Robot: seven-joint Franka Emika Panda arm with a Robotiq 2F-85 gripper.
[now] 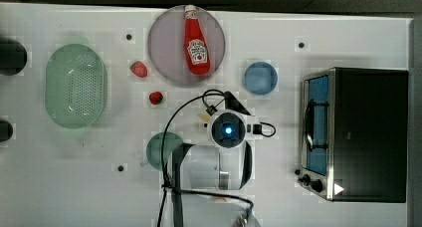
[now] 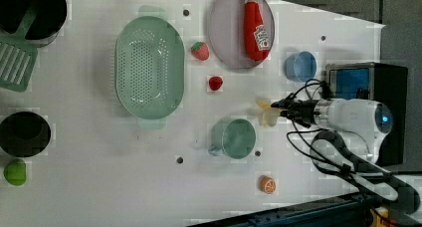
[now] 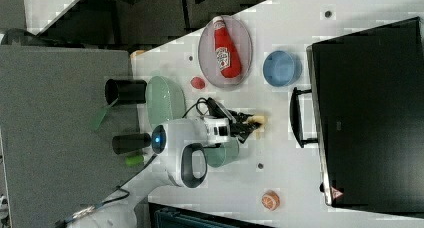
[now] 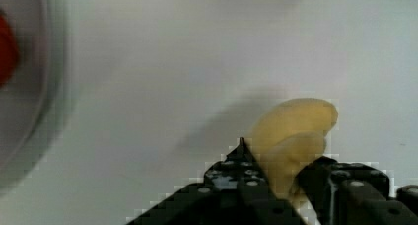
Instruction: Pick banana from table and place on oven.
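In the wrist view the jaws have closed to a narrow gap on the banana point(image 4: 295, 136), whose pale yellow body sticks out from between the two black fingers point(image 4: 231, 178) with the white table point(image 4: 162, 62) behind it. In the left view the gripper point(image 2: 279, 109) sits right of the frame's centre, pointing toward the left view's left, with the banana point(image 2: 266, 113) at its tip, just above and to the right of the green mug point(image 2: 234, 137); the banana is lifted just off the table. In the right view the same pair lies at mid-frame, the banana point(image 3: 257, 121) at the end of the gripper point(image 3: 248, 126), well apart from the oven point(image 3: 370, 108) that takes up the right side of the frame. In the top view the arm's white wrist point(image 1: 227, 129) covers most of the grasp at centre, and a sliver of the banana point(image 1: 203, 117) shows at its left edge; the oven point(image 1: 370, 132) stands at the right of the frame. A ketchup bottle point(image 1: 196, 40) lies on a grey plate point(image 1: 164, 48) at upper centre, a blue bowl point(image 1: 260, 77) to its right, two red strawberries point(image 1: 139, 68) to its left, and a green colander point(image 1: 75, 85) at the left. In the left view an orange slice point(image 2: 268, 184) lies at lower centre.
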